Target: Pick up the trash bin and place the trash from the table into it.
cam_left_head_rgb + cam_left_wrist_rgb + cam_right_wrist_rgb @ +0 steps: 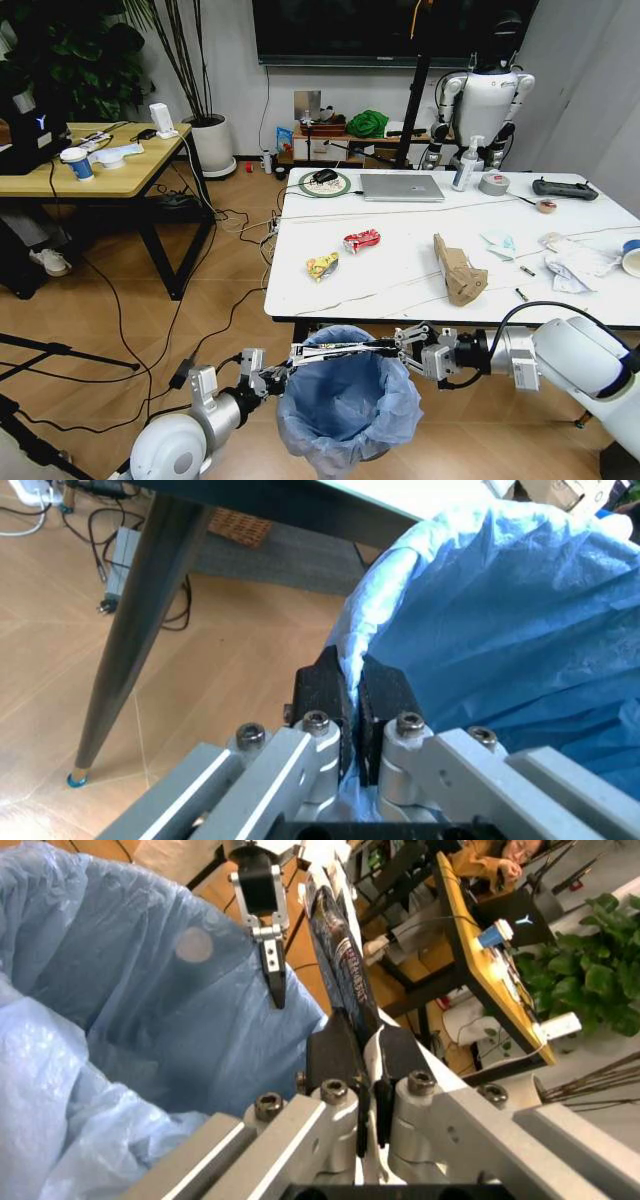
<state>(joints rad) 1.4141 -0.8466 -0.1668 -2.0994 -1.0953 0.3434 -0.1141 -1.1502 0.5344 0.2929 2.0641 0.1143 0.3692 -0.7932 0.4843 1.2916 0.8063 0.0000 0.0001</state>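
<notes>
The trash bin, lined with a crinkled light-blue bag, hangs just in front of the table's near edge. My left gripper is shut on the bag at the bin's left rim. My right gripper is shut on a long flat printed wrapper that lies across the bin's mouth. Trash on the table: a yellow wrapper, a red wrapper, a crumpled brown paper bag, white crumpled papers and tiny scraps.
A laptop, spray bottle, tape roll and black controller line the table's far side. A black table leg stands near the bin. A wooden desk and floor cables lie to the left.
</notes>
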